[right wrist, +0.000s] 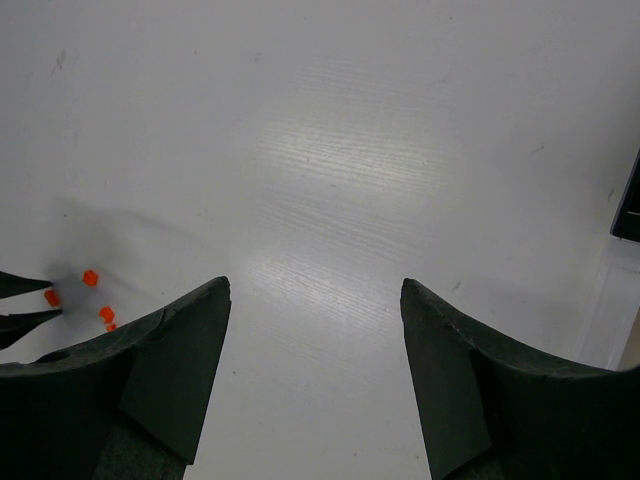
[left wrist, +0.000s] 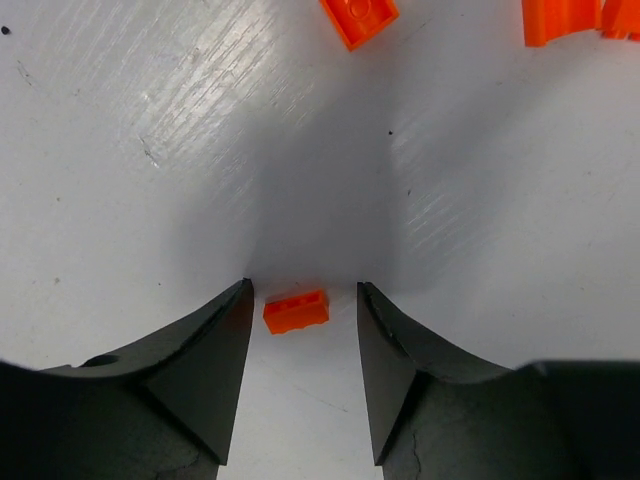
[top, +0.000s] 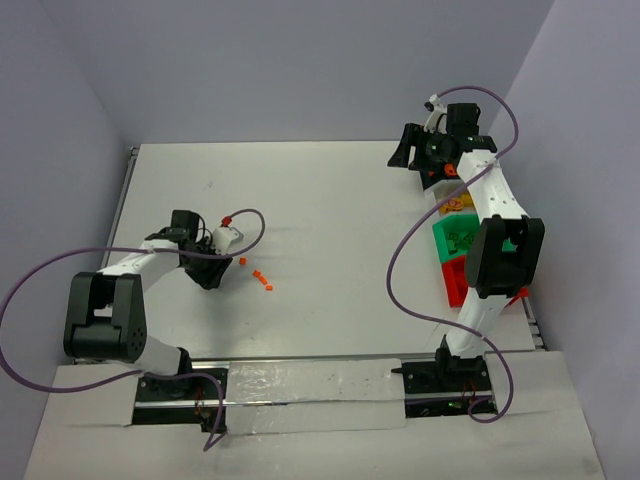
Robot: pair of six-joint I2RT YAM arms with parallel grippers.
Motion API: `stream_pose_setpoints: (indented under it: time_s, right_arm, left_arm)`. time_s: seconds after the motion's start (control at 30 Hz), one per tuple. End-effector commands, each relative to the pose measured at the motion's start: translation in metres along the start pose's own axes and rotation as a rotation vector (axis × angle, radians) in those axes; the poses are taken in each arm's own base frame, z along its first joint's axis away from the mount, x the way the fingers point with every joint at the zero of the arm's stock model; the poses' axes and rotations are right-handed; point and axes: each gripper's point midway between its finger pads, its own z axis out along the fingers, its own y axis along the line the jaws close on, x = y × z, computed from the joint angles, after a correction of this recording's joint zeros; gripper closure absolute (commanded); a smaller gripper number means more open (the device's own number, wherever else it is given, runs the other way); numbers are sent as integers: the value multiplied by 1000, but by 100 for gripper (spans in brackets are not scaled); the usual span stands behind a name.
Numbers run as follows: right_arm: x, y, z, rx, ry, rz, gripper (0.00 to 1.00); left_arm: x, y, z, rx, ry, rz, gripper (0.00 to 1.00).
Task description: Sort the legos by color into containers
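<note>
Several tiny orange legos lie on the white table left of the middle. My left gripper is open and low on the table, its jaws on either side of one small orange brick without closing on it. Three more orange bricks lie just ahead of it. My right gripper is open and empty, held above the far right of the table. The joined containers stand at the right edge, with the green bin and the red bin showing; the others are mostly hidden by my right arm.
A bin section holding yellow and orange bits sits beyond the green bin. The right wrist view shows the distant orange legos and a dark edge at the far right. Purple cables loop over both arms.
</note>
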Motion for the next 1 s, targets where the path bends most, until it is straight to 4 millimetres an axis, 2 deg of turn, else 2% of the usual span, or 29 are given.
stream_pose_setpoints:
  time_s: [0.0,0.33,0.53,0.97]
  right_arm:
    - [-13,13,-7,-27,-32,-26,24]
    - [-12,13,-6,-25,-30,-31,24]
    - [-10,12,-4,-28,-26,-26,24]
    - [-10,12,-4,-28,-25,-25,24]
  left_arm:
    - [23,-11,10,16,80,-87,41]
    - [25,-3,6,-50,110,-179,51]
    - [40,-9,7,-52,147,-182,52]
    - [52,-22,8,-30,179,-211,53]
